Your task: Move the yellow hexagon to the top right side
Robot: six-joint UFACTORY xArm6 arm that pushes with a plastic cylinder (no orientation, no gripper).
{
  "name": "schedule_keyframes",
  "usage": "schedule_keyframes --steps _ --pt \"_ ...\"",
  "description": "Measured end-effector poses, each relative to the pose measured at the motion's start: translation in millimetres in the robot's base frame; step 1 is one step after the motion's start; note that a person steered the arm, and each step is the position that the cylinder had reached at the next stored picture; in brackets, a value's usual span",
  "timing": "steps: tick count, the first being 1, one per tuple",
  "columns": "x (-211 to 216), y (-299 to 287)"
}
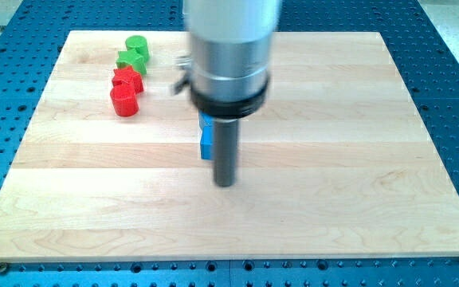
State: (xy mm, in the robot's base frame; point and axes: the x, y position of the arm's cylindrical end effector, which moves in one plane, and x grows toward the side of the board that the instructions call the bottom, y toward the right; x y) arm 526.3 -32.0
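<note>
No yellow hexagon shows in the camera view; the arm's wide grey body (229,48) hides part of the board behind it. My tip (225,183) rests on the board near the middle, just to the right of and slightly below a blue block (205,137), whose shape is partly hidden by the rod. At the view's top left stand a green block (136,45), a second green block (130,60), a red block (127,80) and a red cylinder (123,101), close together in a line.
The wooden board (357,175) lies on a blue perforated table (453,80). The arm's grey body and black collar (229,100) hang over the board's upper middle.
</note>
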Motion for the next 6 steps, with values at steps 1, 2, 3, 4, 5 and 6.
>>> schedule_keyframes --steps 1,2,3,4,5,6 --pt "-59.2 -38.0" --pt "-124.3 -11.8" --pt "-163.7 39.7" --pt "-200.7 122.0" --pt "-228.5 220.8" --pt "-232.3 232.9"
